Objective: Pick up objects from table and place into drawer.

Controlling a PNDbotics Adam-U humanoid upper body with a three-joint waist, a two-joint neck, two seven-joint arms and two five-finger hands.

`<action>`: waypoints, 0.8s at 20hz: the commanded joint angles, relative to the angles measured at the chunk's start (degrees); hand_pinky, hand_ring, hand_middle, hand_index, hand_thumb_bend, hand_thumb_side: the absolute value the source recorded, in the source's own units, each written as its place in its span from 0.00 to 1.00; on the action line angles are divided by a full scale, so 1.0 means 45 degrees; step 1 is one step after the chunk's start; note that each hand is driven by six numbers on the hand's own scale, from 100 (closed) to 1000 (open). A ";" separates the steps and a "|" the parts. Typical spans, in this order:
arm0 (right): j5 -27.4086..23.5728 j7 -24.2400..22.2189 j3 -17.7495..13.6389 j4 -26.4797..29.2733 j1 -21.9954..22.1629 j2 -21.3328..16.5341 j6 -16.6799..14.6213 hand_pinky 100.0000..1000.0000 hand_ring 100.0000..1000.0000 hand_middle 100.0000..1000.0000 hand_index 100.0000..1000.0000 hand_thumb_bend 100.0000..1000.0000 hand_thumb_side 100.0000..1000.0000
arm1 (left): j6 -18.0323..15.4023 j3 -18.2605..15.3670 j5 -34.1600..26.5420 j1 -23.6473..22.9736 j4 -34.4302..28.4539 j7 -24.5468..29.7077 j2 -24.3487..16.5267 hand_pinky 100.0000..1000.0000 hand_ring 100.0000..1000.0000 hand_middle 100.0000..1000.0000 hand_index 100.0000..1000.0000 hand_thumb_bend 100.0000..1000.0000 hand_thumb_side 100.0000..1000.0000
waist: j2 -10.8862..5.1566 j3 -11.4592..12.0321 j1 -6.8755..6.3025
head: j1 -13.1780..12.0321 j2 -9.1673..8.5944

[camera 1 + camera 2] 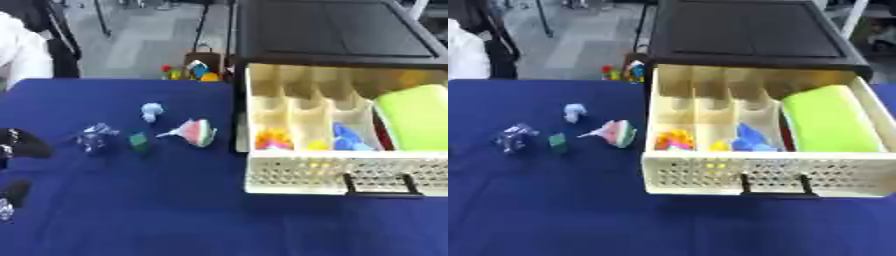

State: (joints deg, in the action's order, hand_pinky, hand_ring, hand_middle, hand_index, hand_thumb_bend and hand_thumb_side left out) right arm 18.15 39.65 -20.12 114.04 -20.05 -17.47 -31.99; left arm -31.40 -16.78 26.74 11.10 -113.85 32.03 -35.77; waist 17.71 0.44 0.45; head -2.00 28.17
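Observation:
Four small things lie on the blue table (175, 210), left of the open cream drawer (710, 176). They are a pale blue lump (151, 111), a watermelon-slice toy (197, 132), a small green piece (138, 141) and a crumpled silver-blue thing (94, 138). The drawer has several narrow compartments holding an orange-pink thing (674, 139), a small yellow bit (719, 146) and blue things (752, 139). A big lime-green object (827, 119) fills its wide right section. Black parts of my left hand (19, 144) show at the left edge of the left eye view, apart from the toys.
The drawer slides out of a black cabinet (745, 35) and has a black handle (776, 189) on its front. Colourful items (194, 71) sit beyond the table's far edge beside the cabinet. A person in white (19, 57) is at the far left.

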 commanded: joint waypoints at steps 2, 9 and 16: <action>0.0084 0.1158 -0.0087 0.0124 -0.0014 -0.0312 -0.0981 0.59 0.66 0.50 0.73 0.00 1.00 | -0.1513 -0.0190 0.0109 -0.0026 -0.0164 0.1462 -0.0349 0.37 0.65 0.68 0.81 0.00 0.85 | -0.0149 0.0053 -0.0041 | 0.0129 -0.0075; 0.0160 0.1358 -0.0089 0.0124 -0.0018 -0.0322 -0.0836 0.59 0.66 0.50 0.73 0.00 1.00 | -0.1490 -0.0204 0.0229 -0.0099 -0.0164 0.1416 -0.0280 0.37 0.65 0.68 0.81 0.00 0.85 | -0.0153 0.0052 -0.0047 | 0.0177 -0.0087; 0.0190 0.1374 -0.0063 0.0124 0.0000 -0.0334 -0.0790 0.60 0.66 0.50 0.73 0.00 1.00 | -0.1168 -0.0317 0.0367 -0.0161 -0.0164 0.1166 -0.0532 0.39 0.70 0.76 0.91 0.00 0.88 | -0.0176 0.0034 -0.0097 | -0.0341 0.0117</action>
State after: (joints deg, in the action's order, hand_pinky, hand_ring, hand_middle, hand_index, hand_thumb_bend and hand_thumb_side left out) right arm 18.62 40.87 -20.15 114.04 -19.65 -17.47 -30.77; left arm -31.36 -17.24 28.27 10.21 -113.85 32.07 -35.93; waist 17.94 0.65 0.18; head -3.03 28.23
